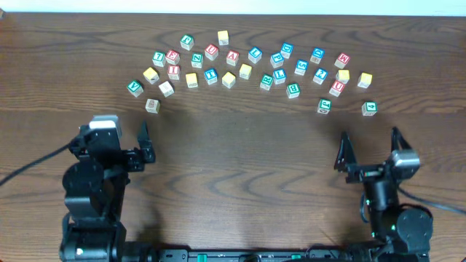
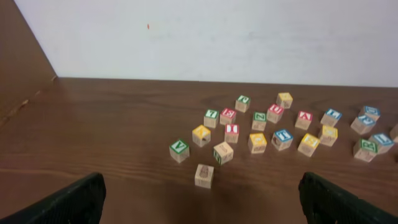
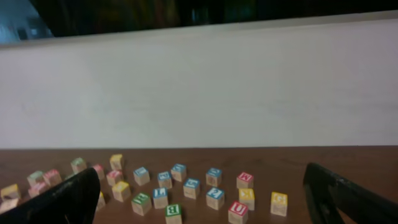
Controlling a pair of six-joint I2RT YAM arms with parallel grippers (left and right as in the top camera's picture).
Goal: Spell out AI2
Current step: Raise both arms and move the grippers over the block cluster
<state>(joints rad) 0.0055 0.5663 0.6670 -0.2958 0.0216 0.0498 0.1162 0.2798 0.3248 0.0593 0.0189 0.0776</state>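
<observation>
Lettered blocks [image 3: 191, 185] are lying scattered along the brown counter [image 3: 348, 158] — blue, red, yellow, green faces — below a white wall [image 3: 199, 87]. The right pincer [image 3: 202, 202] is holding its dark fingers [image 3: 65, 198] wide apart at the lower corners.

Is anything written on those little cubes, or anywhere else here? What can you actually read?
"V": leftmost green block.
"I": red block in the left cluster.
"B": green block near the right arm.
"U": red block on its right.
"4": rightmost green block.
The other blocks carry characters too small or blurred to read. No other writing shows.
</observation>
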